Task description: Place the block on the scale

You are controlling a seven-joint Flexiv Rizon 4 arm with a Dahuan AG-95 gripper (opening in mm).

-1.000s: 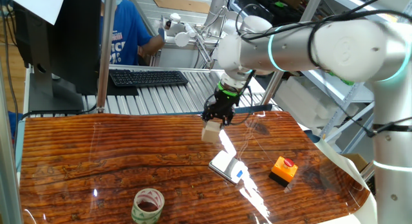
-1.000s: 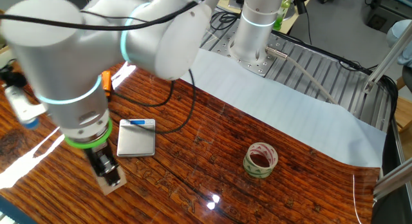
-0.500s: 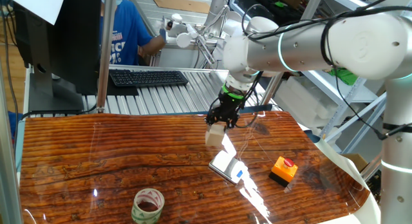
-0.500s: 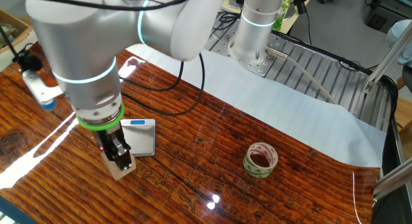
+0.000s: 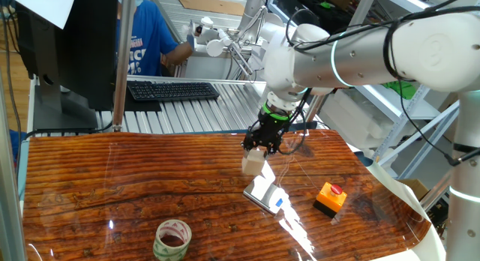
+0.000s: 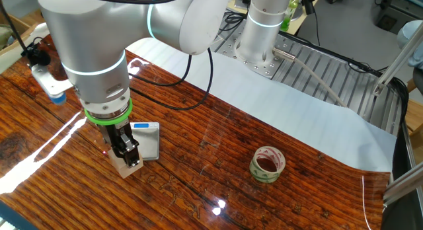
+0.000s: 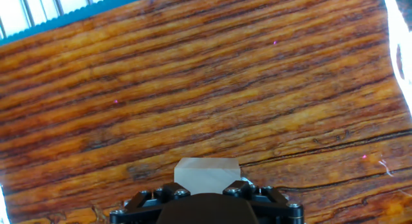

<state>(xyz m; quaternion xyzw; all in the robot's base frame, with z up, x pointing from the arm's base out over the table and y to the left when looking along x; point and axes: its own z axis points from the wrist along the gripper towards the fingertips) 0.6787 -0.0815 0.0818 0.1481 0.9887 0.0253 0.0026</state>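
i have the small light tan wooden cube (image 5: 253, 161) pinched in the black two-finger pincer (image 5: 260, 146), lifted clear of the striped wooden table (image 5: 112, 178), and the thin silver-white rectangular scale plate with its blue mark (image 5: 266, 195) sits on the table just below and a little ahead of the pincer, not yet under the cube. my worry is the offset: if i lower from here the cube may catch the plate's near edge and tip off, since it looks only partly over it at best. the grip also seems to sit high on the cube, so a nudge against the plate could twist it in the jaws. beyond the plate, the orange box with a red button (image 5: 331, 196) is near enough that an overshoot could bump it. the other fixed view shows the cube (image 6: 129, 168) beside the plate (image 6: 148, 139), which the first fixed view leaves ambiguous. the hand view shows the cube's face (image 7: 206, 176) square between the fingers but no plate at all, only wood grain, so i can't line up from it.
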